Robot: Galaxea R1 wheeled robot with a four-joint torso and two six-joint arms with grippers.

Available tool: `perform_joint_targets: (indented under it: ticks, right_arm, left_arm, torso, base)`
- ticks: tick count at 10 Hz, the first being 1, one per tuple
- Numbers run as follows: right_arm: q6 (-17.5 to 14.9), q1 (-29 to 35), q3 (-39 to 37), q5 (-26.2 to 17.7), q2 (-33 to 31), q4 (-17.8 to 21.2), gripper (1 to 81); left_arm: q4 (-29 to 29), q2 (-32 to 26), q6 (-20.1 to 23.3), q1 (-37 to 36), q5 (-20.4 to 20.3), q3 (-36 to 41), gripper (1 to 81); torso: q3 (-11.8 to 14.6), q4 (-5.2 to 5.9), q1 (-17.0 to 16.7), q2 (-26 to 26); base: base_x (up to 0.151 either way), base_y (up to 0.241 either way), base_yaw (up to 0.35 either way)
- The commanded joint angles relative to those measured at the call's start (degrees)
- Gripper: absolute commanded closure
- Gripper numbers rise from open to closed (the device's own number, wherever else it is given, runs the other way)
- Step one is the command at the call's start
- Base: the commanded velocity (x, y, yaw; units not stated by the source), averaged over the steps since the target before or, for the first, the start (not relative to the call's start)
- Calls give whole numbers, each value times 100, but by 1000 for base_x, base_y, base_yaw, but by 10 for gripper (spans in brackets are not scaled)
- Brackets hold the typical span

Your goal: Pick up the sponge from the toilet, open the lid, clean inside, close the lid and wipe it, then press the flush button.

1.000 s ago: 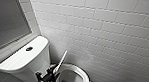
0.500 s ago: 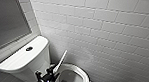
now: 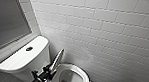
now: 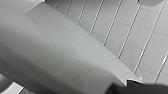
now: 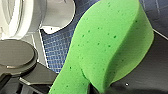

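Sponge point(image 5: 107, 42) first: it's bright green, sits right up against the right wrist camera, and is bent into a curl. That bend looks like the right gripper point(image 5: 98, 87) is pinching it at the folded end, so the pad hangs off the gripper over the blue-tiled floor point(image 5: 56, 47) and isn't resting on the toilet point(image 3: 29, 64). It makes sense to hold it off to the side like that, since the cleaning pad is ready to go without blocking the other arm.

In the head view, the left gripper point(image 3: 49, 68) comes in from the lower left and sits against the edge of the lid point(image 3: 57, 58). The lid is tilted partway up and leans toward the tank, with the oval bowl rim point(image 3: 80, 73) exposed beneath it. That looks like the lid-opening step, with the lid propped by the gripper and not yet resting back on the tank. Whether the left gripper is spread or clamped can't be made out, as it's just a dark blob at the lid edge.

The flush button point(image 3: 29, 48) sits in the middle of the tank top, well apart from both arms and untouched.

As for brands, labels or writing, nothing is readable on the tank, the lid, the sponge or the white tiled wall point(image 3: 102, 29).
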Motion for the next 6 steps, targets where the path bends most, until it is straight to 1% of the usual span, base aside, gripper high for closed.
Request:
perform_joint_targets:
  ticks: [1, 6]
  right_arm:
    - [-19, 17, 232, -273, -246, -147, 811]
    - [-72, -97, 372, -159, -290, -182, 811]
  left_arm:
    - [36, -518, 73, -675, 54, -118, 10]
    - [-202, -896, 38, -614, 72, -495, 10]
  torso:
    - [0, 0, 0, 0]
    - [4, 0, 0, 0]
  base:
    - [0, 0, 0]
    - [0, 0, 0]
